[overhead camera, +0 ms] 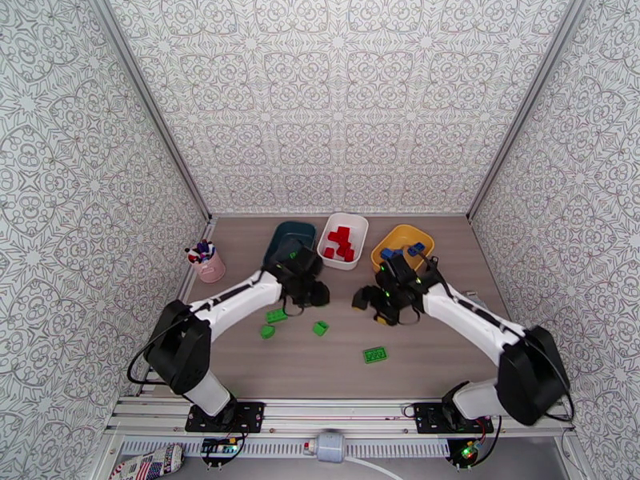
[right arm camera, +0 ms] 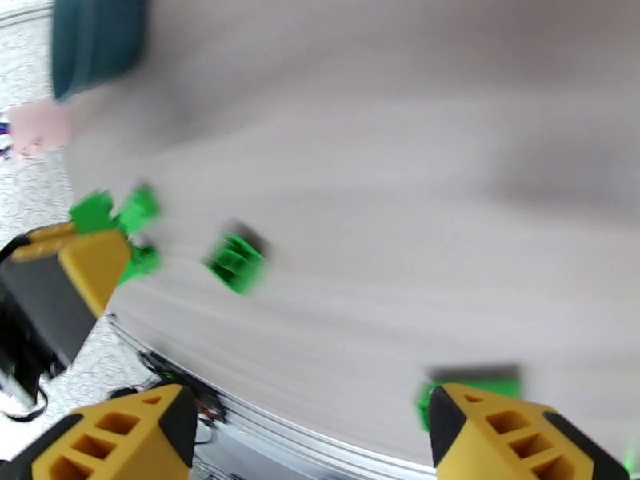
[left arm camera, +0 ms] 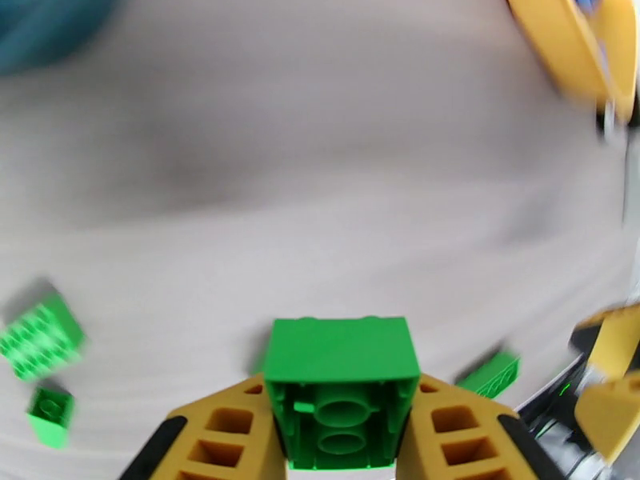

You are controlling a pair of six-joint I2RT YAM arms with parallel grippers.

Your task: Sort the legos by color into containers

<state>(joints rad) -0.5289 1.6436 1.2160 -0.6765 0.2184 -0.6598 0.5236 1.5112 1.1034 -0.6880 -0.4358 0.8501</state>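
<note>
Between the yellow, ribbed fingers (left arm camera: 216,434) of the left gripper (left arm camera: 342,426) sits a square green lego (left arm camera: 342,358), clamped tight. Its hollow underside and two round tubes are turned to the lens, a detail the left wrist view gives; from above I cannot pick it out under the black wrist body. Both wrist views are smeared: the dark teal tray (left arm camera: 40,26) and the yellow tray (left arm camera: 560,42) appear as soft-edged corners cut by the frame.

Right gripper (right arm camera: 320,442): fingers spread wide with nothing between them, the wood-grain table (right arm camera: 400,154) beneath. A blurred green brick (right arm camera: 236,264) lies beyond, and a second green brick (right arm camera: 472,390) is half hidden behind one finger.

From the top view I count four loose green pieces on the table — a long brick (overhead camera: 276,315), a small brick (overhead camera: 267,331), another small brick (overhead camera: 320,328) and an upturned rectangular brick (overhead camera: 374,354) nearest me. Red bricks (overhead camera: 340,242) are heaped in the glossy white tray (overhead camera: 358,222); blue bricks (overhead camera: 404,251) lie in the yellow tray. What the teal tray holds I cannot make out. A pink pen cup (overhead camera: 210,267) stands at the table's left edge.
</note>
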